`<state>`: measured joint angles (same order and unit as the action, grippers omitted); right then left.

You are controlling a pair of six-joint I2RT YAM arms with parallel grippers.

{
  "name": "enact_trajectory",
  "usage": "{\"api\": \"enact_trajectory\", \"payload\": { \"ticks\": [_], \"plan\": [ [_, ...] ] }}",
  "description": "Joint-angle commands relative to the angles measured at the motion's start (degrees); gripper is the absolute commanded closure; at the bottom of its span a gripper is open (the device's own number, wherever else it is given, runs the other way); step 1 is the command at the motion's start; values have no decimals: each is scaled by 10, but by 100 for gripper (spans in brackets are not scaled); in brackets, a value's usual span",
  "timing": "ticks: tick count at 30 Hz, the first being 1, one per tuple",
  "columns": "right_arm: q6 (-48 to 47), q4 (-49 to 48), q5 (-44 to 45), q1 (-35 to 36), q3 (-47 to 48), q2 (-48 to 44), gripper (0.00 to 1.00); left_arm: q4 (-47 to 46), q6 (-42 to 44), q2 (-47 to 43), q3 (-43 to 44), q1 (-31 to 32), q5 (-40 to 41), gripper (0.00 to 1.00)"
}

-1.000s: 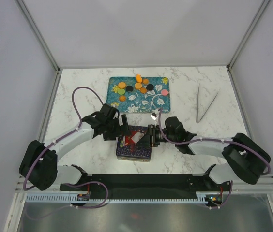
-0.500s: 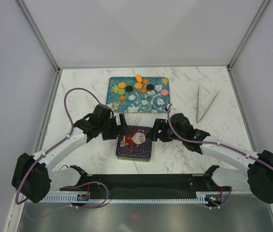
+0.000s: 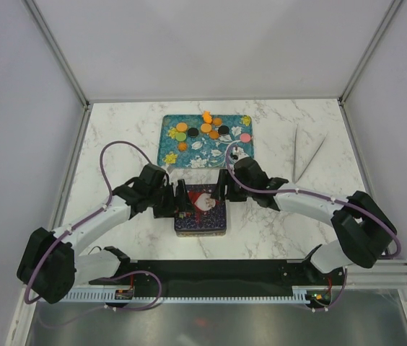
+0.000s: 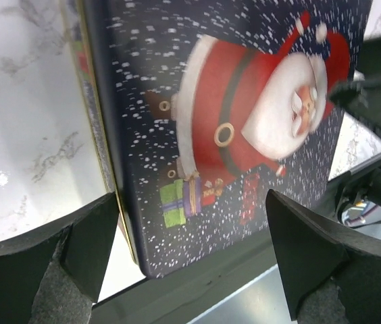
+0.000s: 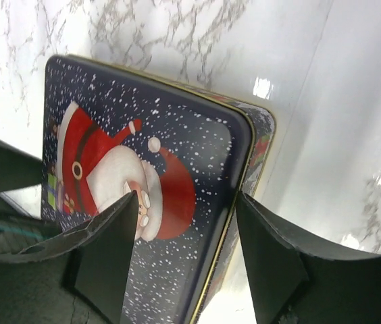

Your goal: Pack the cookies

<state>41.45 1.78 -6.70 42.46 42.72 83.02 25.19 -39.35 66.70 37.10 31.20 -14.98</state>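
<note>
The cookies [image 3: 205, 128] lie clustered on the flowered tray [image 3: 221, 153] at the far side of the surface [image 3: 290, 130]. Nearer the arms sits a Santa tin [image 3: 203, 216], lid on. The left jaws stand wide open at its left edge. The right jaws, also apart and holding nothing, hang over its right edge.

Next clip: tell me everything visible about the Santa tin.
The Santa tin is a flat rectangular box, seemingly metal: navy lid with white snow specks, red-suited Santa, green gift, gold rim. Lid on. It lies flat on the marble table, near side of the teal tray. The open left tool and right tool flank it; contact unclear.
</note>
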Motion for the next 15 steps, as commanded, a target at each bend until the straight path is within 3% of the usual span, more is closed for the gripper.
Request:
{"api": "enact_trajectory", "payload": {
  "ticks": [1,9,15],
  "plan": [
    [-36,17,12,-15,66,32,33,-48,0,-12,0,-2,-58,6],
    [-69,55,-23,-37,184,129,33,-47,-5,-52,-3,-1,-74,9],
    [-78,74,-26,-40,214,159,32,-33,7,-61,-1,-9,-49,9]
  ]
}}
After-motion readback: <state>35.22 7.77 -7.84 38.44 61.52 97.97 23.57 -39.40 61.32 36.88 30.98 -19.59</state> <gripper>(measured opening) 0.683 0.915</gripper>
